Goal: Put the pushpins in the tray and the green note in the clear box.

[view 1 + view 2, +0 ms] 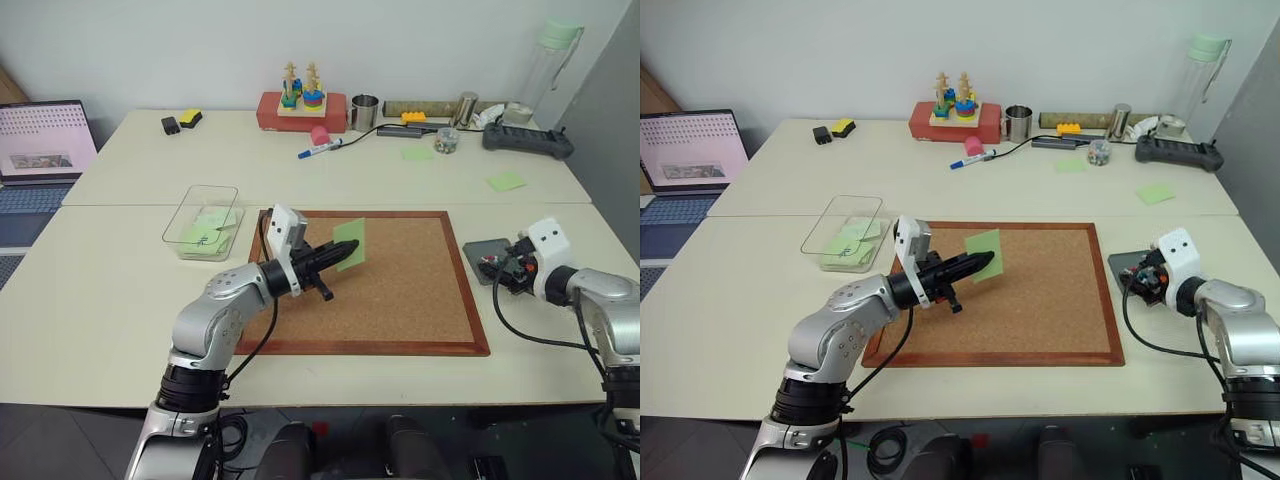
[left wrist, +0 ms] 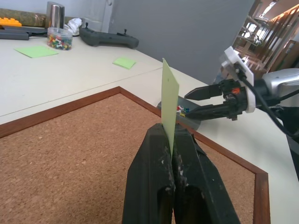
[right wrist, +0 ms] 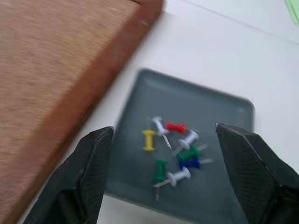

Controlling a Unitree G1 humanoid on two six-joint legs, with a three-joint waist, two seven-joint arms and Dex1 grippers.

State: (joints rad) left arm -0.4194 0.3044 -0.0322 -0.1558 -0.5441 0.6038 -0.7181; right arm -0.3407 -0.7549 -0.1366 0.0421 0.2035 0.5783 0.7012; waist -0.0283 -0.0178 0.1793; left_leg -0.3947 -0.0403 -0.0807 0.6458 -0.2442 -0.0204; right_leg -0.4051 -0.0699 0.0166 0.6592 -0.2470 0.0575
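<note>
Grainy corkboard (image 1: 400, 280) beneath left tool (image 1: 340, 254) pinching thin green note (image 1: 350, 243); right tool (image 3: 163, 175) agape.

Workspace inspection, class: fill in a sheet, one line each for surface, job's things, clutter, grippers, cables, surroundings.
Surface: pale table bearing a corkboard.
Job's things: green note pinched upright over the corkboard; pushpins lying in the tray; clear box holding green notes.
Clutter: pin jar, marker, stacking toy, metal cup.
Grippers: left gripper shut on the note; right gripper jaws apart above the tray.
Cables: black cable at the right wrist.
Surroundings: laptop, white wall.
</note>
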